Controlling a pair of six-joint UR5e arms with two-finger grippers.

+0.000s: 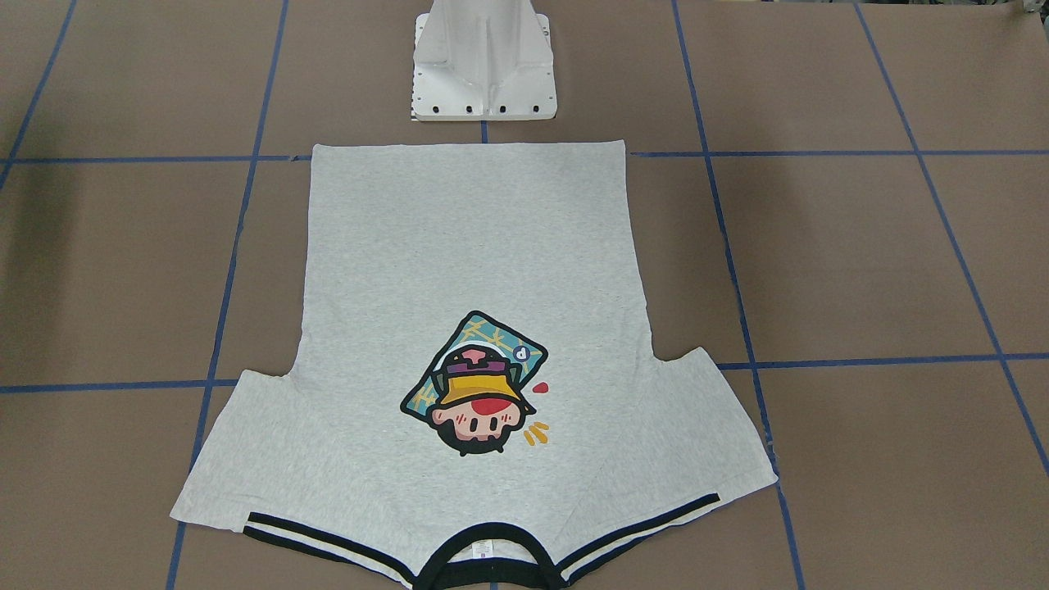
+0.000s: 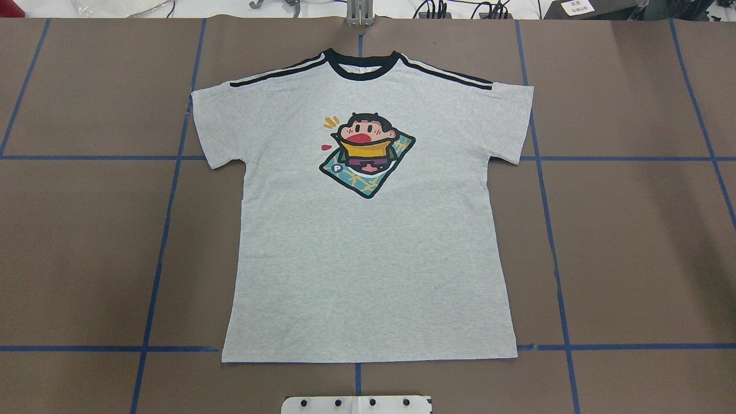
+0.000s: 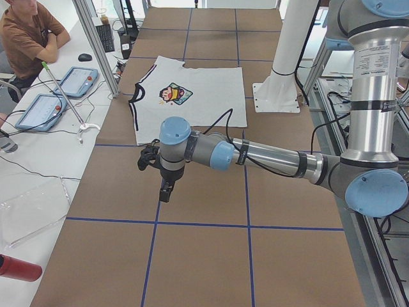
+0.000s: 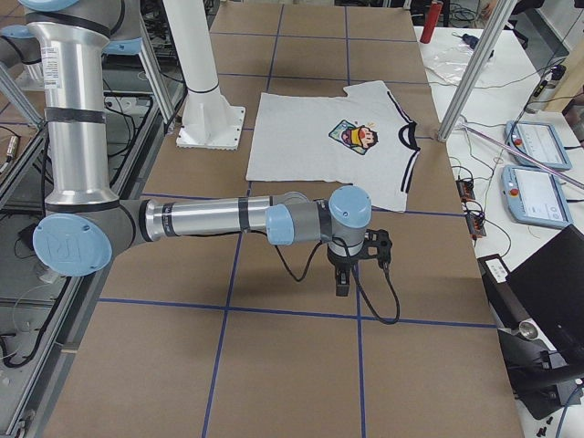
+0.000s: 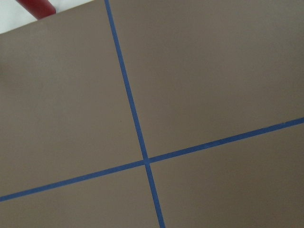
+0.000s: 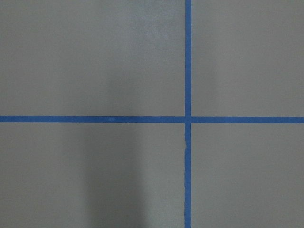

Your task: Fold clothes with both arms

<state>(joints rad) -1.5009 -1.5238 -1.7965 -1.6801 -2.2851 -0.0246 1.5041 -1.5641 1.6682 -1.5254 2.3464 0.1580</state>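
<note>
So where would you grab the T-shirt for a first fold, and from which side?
Probably at the two sleeves: left arm on the left sleeve, right arm on the right sleeve, each coming down from its own side. The T-shirt lies flat, print up, so its thin outer edges are all there is to pinch.

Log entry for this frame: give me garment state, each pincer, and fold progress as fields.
garment: T-shirt flat, unfolded, print up, collar far from pedestal
left arm: left pincer over bare table, apart from shirt; open or shut unclear
right arm: right pincer likewise, opposite side of shirt
fold progress: none yet
</note>
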